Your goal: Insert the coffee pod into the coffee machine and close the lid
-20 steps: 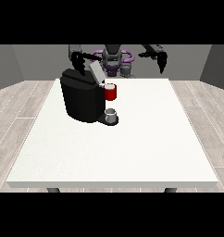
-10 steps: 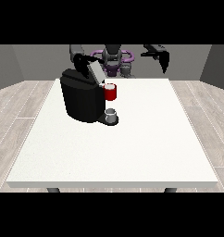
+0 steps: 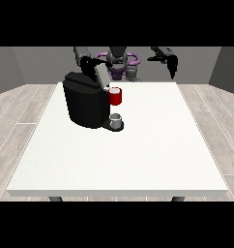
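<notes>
The black coffee machine (image 3: 86,102) stands on the white table (image 3: 138,155), left of its middle. Its lid (image 3: 98,73) is tilted up at the top. A red thing at the machine (image 3: 115,96) sticks out on its right side. Below that, a grey thing (image 3: 117,120) sits on the machine's base. The hand at the view's left (image 3: 86,62) is just behind the raised lid, at its top. The hand at the view's right (image 3: 171,63) hangs in the air over the table's far right corner, fingers pointing down and holding nothing.
Another grey thing (image 3: 132,73) shows at the table's far edge in front of the robot's torso (image 3: 118,60). The white surface stretches wide in front of and to the right of the machine.
The hand at the view's right has drifted a little to the right and lower. The hand at the view's left has moved right and a little lower, closer in behind the raised lid.
</notes>
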Robot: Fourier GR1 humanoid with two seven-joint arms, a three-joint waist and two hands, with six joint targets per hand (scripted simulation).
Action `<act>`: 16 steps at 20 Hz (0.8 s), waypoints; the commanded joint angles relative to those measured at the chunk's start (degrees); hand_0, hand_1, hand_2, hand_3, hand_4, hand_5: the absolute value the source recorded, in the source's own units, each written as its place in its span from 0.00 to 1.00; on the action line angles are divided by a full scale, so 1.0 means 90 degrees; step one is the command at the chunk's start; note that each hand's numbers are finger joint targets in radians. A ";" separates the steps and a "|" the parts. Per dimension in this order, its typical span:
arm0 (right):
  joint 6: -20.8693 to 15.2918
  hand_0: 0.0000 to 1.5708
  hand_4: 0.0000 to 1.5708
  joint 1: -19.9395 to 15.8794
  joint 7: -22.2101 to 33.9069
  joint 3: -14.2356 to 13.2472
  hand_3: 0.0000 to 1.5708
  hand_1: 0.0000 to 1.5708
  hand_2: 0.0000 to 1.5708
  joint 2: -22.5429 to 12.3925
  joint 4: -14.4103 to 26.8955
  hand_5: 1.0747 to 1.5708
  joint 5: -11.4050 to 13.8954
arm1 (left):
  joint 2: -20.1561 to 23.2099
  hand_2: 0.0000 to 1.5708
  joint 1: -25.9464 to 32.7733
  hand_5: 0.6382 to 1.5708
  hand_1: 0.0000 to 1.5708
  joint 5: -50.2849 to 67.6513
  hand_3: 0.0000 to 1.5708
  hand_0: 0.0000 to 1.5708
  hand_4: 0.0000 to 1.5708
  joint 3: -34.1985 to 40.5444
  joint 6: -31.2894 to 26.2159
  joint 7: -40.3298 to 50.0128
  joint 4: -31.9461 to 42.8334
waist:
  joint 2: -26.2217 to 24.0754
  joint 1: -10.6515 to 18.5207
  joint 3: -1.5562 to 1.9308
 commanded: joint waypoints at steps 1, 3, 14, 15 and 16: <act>-0.0123 0.00 0.12 -0.0074 0.0101 0.0301 0.00 0.00 0.00 0.0243 0.0216 1.00 0.0291 | -0.0136 0.00 0.0167 1.00 0.00 -0.0156 0.00 0.00 0.00 -0.0201 0.0181 0.0038 -0.0032 | -0.0041 0.0083 0.0011; 0.0155 0.00 0.10 -0.0254 0.0310 0.0223 0.00 0.00 0.00 0.0081 0.0146 1.00 0.0130 | 0.0094 0.00 0.0032 1.00 0.00 0.0012 0.00 0.00 0.00 0.0039 0.0131 0.0181 0.0064 | -0.0103 0.0007 0.0010; -0.0121 0.00 0.07 -0.0799 0.0574 0.0572 0.00 0.00 0.00 0.0109 -0.0035 1.00 0.0537 | 0.0404 0.00 -0.0072 1.00 0.00 0.0161 0.00 0.00 0.08 0.0156 -0.0244 -0.0221 0.0386 | 0.0214 0.0271 0.0009; -0.0112 0.00 0.09 -0.0974 0.0489 0.0469 0.00 0.00 0.00 -0.0043 0.0077 1.00 0.0572 | 0.0290 0.00 -0.0069 1.00 0.00 0.0111 0.00 0.00 0.09 0.0074 -0.0157 -0.0357 0.0251 | 0.0296 0.0381 0.0010; -0.0150 0.00 0.07 -0.0803 0.0678 0.0600 0.00 0.00 0.00 0.0186 0.0069 1.00 0.0589 | -0.0125 0.00 0.0249 1.00 0.00 -0.0186 0.00 0.00 0.12 -0.0240 0.0242 -0.0223 0.0133 | -0.0123 0.0295 0.0011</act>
